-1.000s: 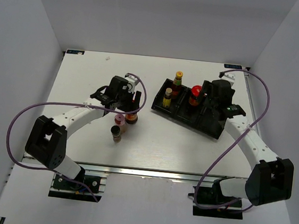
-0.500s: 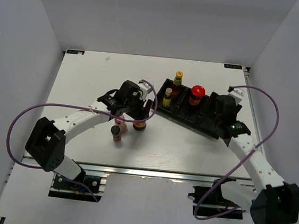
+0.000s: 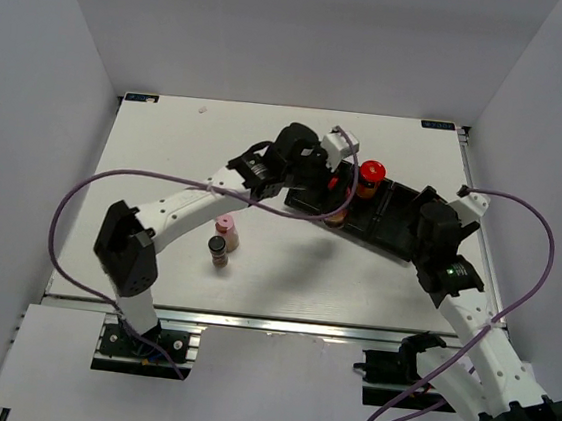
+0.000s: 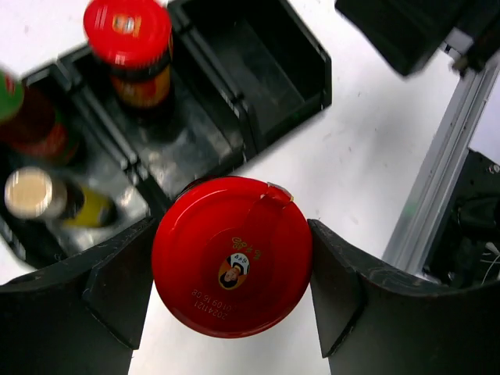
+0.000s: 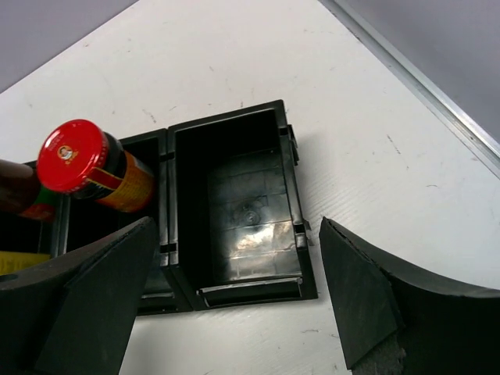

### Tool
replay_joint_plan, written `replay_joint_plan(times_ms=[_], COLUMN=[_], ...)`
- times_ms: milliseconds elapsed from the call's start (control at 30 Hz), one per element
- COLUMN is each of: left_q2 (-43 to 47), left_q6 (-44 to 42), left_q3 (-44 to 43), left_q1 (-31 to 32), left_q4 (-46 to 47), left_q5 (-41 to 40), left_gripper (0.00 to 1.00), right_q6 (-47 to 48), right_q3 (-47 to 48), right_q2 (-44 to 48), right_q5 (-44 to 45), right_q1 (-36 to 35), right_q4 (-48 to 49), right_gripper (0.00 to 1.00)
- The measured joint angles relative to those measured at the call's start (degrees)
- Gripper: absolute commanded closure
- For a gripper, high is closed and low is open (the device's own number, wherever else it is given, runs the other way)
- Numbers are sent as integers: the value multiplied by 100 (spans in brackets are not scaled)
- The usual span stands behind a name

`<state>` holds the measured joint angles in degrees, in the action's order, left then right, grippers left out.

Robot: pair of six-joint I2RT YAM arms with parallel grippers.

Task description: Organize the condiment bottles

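Observation:
My left gripper (image 4: 232,269) is shut on a wide red-lidded dark jar (image 4: 232,254) and holds it over the near edge of the black tray (image 4: 322,74). In the top view this gripper (image 3: 334,204) is over the tray's left part. The second red-lidded jar (image 3: 369,174) stands in a tray compartment, also seen from the right wrist (image 5: 82,160). A yellow-capped bottle (image 4: 33,194) stands in the tray's left end beside another slim bottle (image 4: 23,117). The pink-capped bottle (image 3: 226,228) and the dark-capped tiny jar (image 3: 217,251) stand on the table. My right gripper (image 5: 234,297) is open above the tray's right end.
The tray's rightmost compartment (image 5: 242,207) holds nothing. The left arm (image 3: 202,197) stretches across the table's middle and hides the tray's left end in the top view. The table's right edge rail (image 5: 414,86) runs close to the tray. White walls enclose the table.
My left gripper has carried the red-lidded jar from beside the pink-capped bottle rightward to the tray. My right arm has moved a little toward the near right.

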<state>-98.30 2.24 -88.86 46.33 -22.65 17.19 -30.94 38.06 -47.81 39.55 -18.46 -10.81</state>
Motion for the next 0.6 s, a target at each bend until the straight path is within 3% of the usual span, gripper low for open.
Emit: replay_joint_plan(times_ms=[367, 600], left_q2=[-2135, -2629], left_q6=[-133, -129], left_q3=[-1969, -2439], left_q1=[-24, -24], left_q4=[-179, -122], left_q5=[518, 409], left_gripper=[74, 75], right_q6=[-13, -15], right_q3=[-149, -267], right_q2=[9, 9], right_q5=[304, 295], right_q1=[107, 153], right_q4=[7, 2], right_gripper=[11, 11])
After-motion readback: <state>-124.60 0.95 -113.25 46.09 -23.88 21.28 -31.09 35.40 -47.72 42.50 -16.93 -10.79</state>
